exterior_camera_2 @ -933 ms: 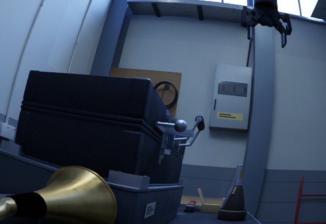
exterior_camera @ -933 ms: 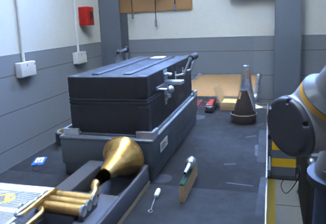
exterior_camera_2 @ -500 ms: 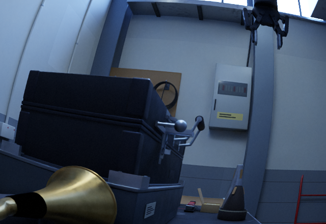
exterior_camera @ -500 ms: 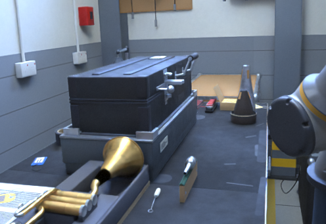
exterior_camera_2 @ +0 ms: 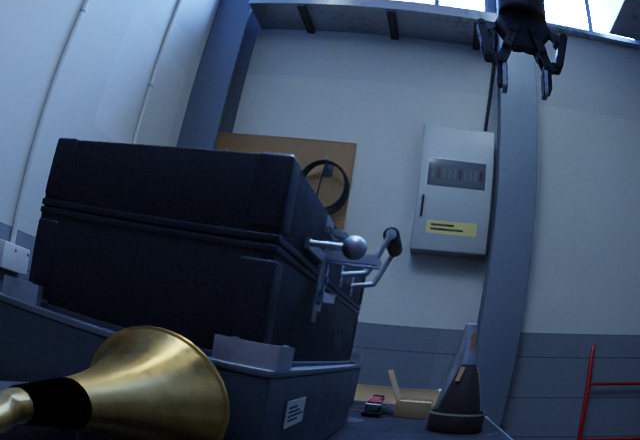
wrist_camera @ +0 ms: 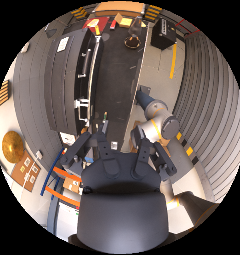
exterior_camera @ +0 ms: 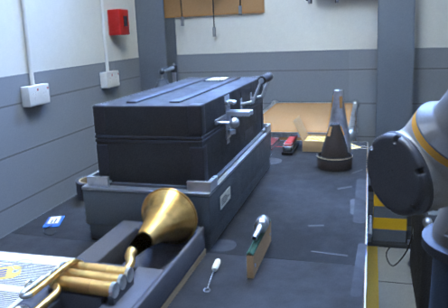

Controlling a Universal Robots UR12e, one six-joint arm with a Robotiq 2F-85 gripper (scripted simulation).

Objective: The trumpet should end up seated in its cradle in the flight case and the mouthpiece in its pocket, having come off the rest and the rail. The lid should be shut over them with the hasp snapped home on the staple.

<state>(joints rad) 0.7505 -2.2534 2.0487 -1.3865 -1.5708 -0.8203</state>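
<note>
On the dark bench the black flight case [exterior_camera: 180, 128] sits in a grey tray with its lid down and the hasp [exterior_camera: 230, 119] on its front. The brass trumpet [exterior_camera: 135, 243] lies on its grey rest at the near end, bell toward the case. The silver mouthpiece [exterior_camera: 260, 225] sits on a small wooden rail [exterior_camera: 258, 249] to the right of the trumpet. My gripper [exterior_camera_2: 523, 81] hangs high above the bench, well clear of everything, open and empty. The wrist camera looks down on the case lid [wrist_camera: 64, 80] and the rail [wrist_camera: 104, 119] far below.
A small cardboard box [exterior_camera: 312, 141] lies open at the far end of the bench. A cone-shaped mute [exterior_camera: 335, 139] stands near it, and a small brush [exterior_camera: 212, 273] lies beside the rail. My arm's base joint [exterior_camera: 406, 170] stands at the bench's right edge.
</note>
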